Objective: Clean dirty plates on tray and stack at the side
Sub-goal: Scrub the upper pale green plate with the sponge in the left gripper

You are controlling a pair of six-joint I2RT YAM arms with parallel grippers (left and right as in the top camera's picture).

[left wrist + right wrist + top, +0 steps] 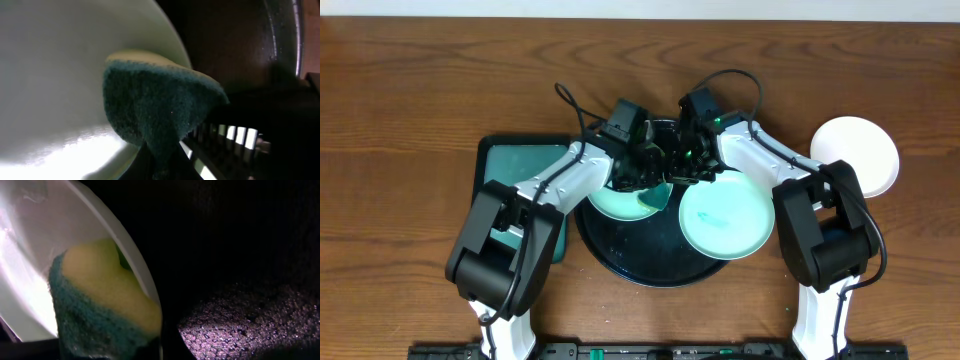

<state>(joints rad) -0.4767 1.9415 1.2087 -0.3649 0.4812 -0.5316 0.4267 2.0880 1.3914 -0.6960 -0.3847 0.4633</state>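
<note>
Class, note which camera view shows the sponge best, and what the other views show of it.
Right wrist view: the sponge fills the near corner, its yellow foam and teal scrub layer both lit, against a plate. The left wrist view shows mostly its dark scrub face. Overhead it is only partly hidden.

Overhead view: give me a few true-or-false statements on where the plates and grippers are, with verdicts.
1. The white plate lies on the table, off the round black tray. True.
2. Three plates are on the round tray. False: only the left mint-green plate and the right mint-green plate are there.
3. The right mint-green plate overhangs the tray's rim. True.
4. Both grippers hover above the rectangular tray. False: the left gripper and the right gripper meet above the round tray.
</note>
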